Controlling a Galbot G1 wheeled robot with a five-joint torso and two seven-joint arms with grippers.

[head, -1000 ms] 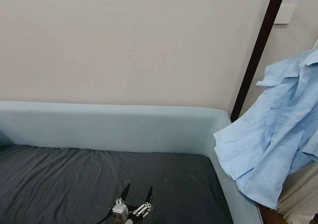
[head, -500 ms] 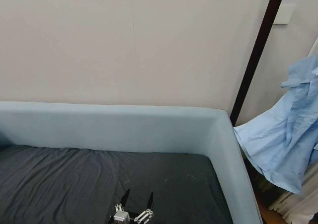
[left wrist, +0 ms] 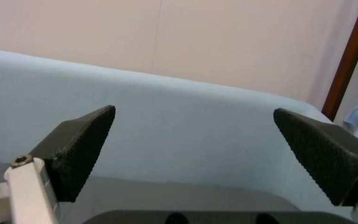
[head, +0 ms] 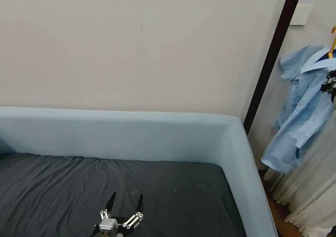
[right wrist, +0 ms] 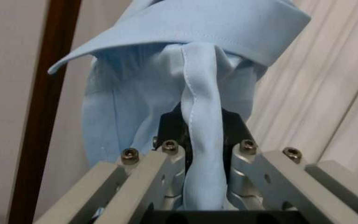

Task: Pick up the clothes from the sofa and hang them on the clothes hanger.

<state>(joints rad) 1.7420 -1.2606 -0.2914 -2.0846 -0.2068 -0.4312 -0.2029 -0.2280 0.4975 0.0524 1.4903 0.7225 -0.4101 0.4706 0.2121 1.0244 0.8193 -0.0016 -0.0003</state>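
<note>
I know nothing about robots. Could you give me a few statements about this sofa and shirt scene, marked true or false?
1. The left tool is open above the dark seat of the sofa. True.
2. The light blue shirt lies on the sofa. False: it hangs beside the dark pole, past the sofa's right end.
3. The right tool is shut on the shirt's fabric. True.
4. The sofa has a red backrest. False: the backrest is light blue.
</note>
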